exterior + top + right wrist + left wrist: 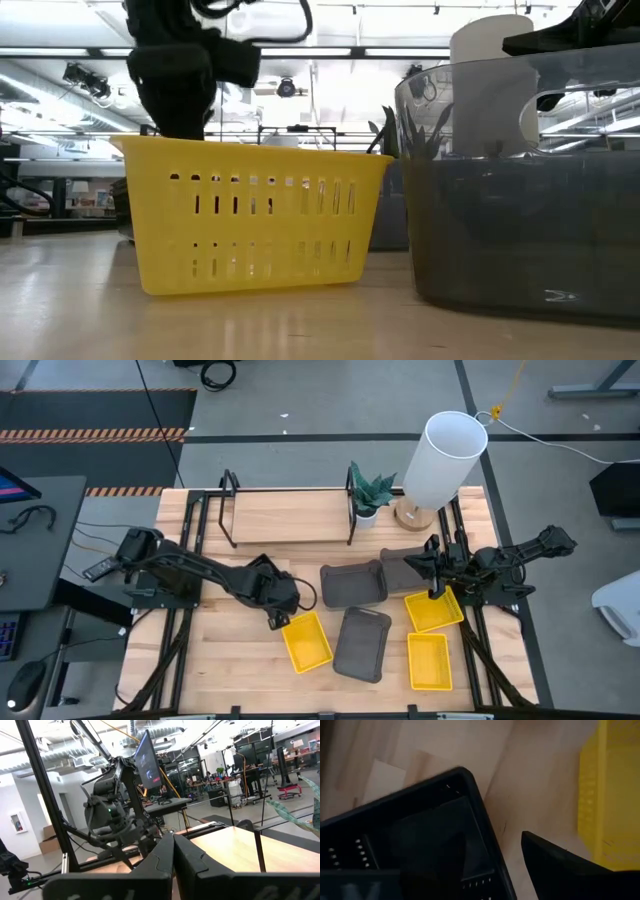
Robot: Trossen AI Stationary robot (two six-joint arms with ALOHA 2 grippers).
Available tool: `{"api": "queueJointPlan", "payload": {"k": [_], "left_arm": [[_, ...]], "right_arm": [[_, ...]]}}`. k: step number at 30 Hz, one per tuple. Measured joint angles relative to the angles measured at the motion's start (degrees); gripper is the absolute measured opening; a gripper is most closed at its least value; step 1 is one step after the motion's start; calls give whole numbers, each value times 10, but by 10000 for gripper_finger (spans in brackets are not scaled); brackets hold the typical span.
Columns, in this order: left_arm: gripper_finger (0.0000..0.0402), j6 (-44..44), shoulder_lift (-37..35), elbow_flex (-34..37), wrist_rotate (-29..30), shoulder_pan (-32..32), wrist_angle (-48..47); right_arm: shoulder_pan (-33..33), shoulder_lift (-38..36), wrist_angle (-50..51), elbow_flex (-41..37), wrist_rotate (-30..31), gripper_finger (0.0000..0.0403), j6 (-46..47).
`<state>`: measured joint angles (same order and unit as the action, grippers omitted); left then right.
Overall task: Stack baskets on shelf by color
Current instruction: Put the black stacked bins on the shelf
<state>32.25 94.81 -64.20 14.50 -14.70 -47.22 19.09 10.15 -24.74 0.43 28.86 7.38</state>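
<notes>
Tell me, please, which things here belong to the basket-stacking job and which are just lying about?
Job in hand:
shelf
three yellow baskets
three grey baskets
black basket

Lying about:
potted plant
white lamp

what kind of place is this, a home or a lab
Most likely a robotics lab or workshop, not a home: exposed ceiling ducts, rows of desks with monitors, and hazard-striped floor tape beside the wooden table.
</notes>
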Motion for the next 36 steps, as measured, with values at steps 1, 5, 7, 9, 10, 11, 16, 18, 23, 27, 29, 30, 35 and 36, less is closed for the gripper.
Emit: {"api": "queueJointPlan", "payload": {"k": [1,5,7,9,10,11,16,18,23,27,29,30,35,36], "left_arm": [[199,-1,5,0,-6,2,0],[196,-4,15,7,-35,17,24],[191,-5,16,22,-51,25,41],[183,-10,16,38,-57,32,57],[178,-11,16,44,-58,35,61],[173,-12,16,50,-58,37,62],[141,-11,16,80,-82,47,93],[125,-11,16,85,-88,49,97],[85,-14,16,85,-88,49,96],[49,-19,15,85,-85,48,92],[31,-25,15,85,-81,48,87],[23,-26,14,85,-79,48,83],[17,-29,14,84,-78,45,68],[20,-29,14,84,-77,44,68]], "right_arm": [[0,0,0,0,0,12,0],[0,0,0,0,0,12,0],[0,0,0,0,0,12,0],[0,0,0,0,0,12,0],[0,0,0,0,0,12,0],[0,0,-1,0,0,12,0],[0,0,0,0,0,12,0],[0,0,0,0,0,12,0],[0,0,0,0,0,12,0],[0,0,0,0,0,12,0],[0,0,0,0,0,12,0],[0,0,0,0,0,12,0],[0,0,0,0,0,12,0],[0,0,0,0,0,12,0]]}}
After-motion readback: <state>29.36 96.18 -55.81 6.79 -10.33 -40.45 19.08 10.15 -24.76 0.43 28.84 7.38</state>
